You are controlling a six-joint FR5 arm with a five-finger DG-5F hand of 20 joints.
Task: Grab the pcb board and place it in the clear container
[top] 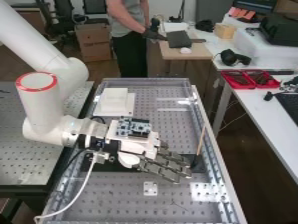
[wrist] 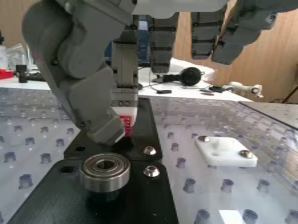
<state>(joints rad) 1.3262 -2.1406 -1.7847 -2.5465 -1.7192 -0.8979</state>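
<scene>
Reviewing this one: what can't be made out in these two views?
- Red-and-white piece, wrist view: partly behind the hand; I can't tell whether it is the pcb board or is held.
- Dark plate, high view: its middle is hidden by the hand; in the wrist view the bottom edge cuts it off.
- Foot of the thin rod, high view: too small to make out.

wooden wall [wrist: 283, 60], white table [top: 258, 112], cardboard box [top: 94, 40], dark chair [top: 65, 12]

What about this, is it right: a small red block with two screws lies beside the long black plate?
Not quite: the wrist view shows a small white block, not a red one, with two screws, beside the long black plate.
</scene>
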